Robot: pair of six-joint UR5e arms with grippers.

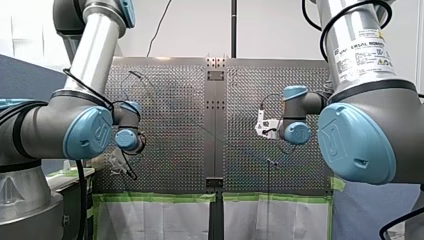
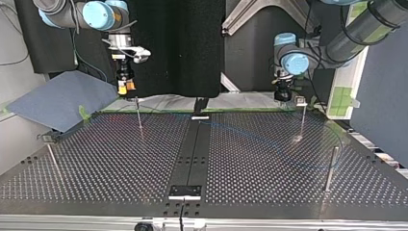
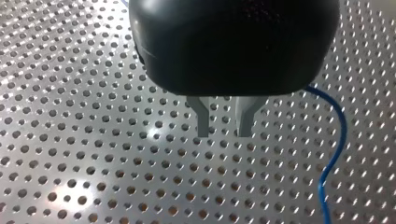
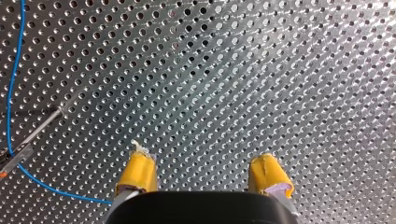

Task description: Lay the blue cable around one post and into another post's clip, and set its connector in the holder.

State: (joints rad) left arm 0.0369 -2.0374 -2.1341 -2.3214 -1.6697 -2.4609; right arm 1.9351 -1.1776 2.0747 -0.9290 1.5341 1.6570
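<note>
Cable point(image 3: 321, 191) runs beside my left gripper point(image 3: 223, 134); it and my right gripper point(image 4: 204, 161) gape empty.

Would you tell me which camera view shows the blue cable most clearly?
The right wrist view: the blue cable runs long and distinct across the perforated table. The left wrist view shows a short curve beside my left tool; the top view only a faint line; the front view hardly any.

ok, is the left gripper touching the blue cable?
Apart. The left wrist view shows my left gripper with nothing between its open fingers. The blue cable runs beside it, with bare perforated table between them.
</note>
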